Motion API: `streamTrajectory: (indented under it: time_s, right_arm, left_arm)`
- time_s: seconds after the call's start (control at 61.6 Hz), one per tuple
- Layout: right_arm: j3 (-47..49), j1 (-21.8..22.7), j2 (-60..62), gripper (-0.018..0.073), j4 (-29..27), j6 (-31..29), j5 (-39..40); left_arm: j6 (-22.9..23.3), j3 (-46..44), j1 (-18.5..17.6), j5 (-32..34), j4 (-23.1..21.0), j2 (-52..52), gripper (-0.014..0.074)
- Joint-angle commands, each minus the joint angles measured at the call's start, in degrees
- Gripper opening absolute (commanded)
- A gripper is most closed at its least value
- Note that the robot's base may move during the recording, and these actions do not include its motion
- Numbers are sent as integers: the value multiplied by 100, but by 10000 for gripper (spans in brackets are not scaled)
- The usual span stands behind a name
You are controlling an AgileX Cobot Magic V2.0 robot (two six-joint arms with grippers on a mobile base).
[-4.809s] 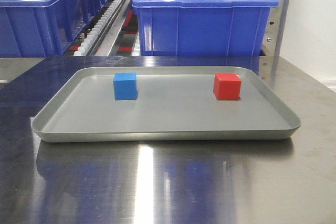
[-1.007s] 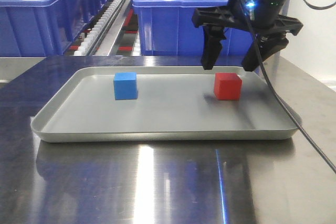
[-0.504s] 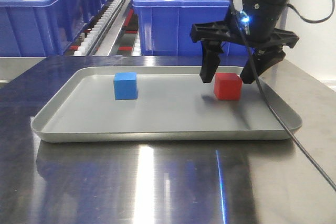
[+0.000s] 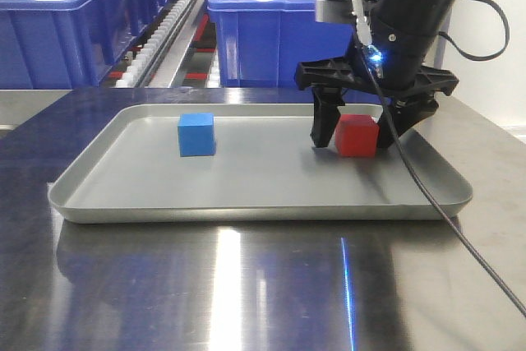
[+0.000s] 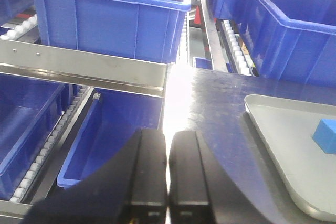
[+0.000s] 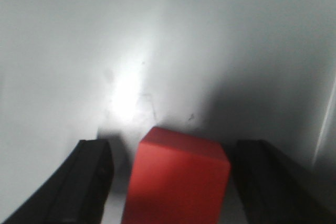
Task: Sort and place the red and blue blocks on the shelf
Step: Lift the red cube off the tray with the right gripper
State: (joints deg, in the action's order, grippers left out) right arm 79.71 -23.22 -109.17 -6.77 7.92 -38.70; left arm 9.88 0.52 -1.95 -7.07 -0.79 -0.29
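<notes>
Down comes the right gripper (image 4: 354,139). Half a second ago its fingertips hung at the red block's top edge, and now they reach down either side of the red block (image 6: 178,179), close to the floor of the grey tray (image 4: 246,211). The cube itself hasn't budged.

From the wrist view, the jaws are spread wide with the cube between them. There's a clear gap on each side, so nothing is gripped yet. It looks lined up, and by my reckoning the squeeze is all that's missing.

Over on the other side, the left gripper (image 5: 168,140) has its fingers nearly shut with nothing between them. It hangs over the edge of the steel tabletop (image 4: 246,285), facing the shelf (image 5: 84,69), well clear of the tray.

Where does that leave the job? Barely begun, I'd say. Both cubes sit on the tray: the red one at the right, between the fingers, and the blue block (image 4: 196,135) at the left, alone and untouched, well apart from its partner. Neither has reached the shelf. Still to do are grasp, lift, carry and place, twice over.

Quick count: one red cube, one blue cube, one tray, two grippers. As for the blue bins (image 4: 320,22), the front view shows two big ones just behind the table with more behind them. The left wrist view shows bins on an upper and a lower tier, though I can't see enough for a firm total.
</notes>
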Motion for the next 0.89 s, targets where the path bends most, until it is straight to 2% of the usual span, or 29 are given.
streamTrajectory:
  time_s: [0.0,0.227,0.601,0.747,0.877]
  right_arm:
    - [207,46,289,485,79,-48,261]
    - [207,46,387,46,164,-48,263]
    - [121,17,2125,57,248,-48,640]
    - [-406,89,3034,57,377,-48,1075]
    - [-1180,332,3846,57,406,-48,1207]
  left_arm:
    - [31,216,-12,499,-6,-109,136]
    - [31,216,-12,499,-6,-109,136]
    - [31,216,-12,499,-6,-109,136]
    - [31,216,-12,499,-6,-109,136]
    - [31,216,-12,499,-6,-109,136]
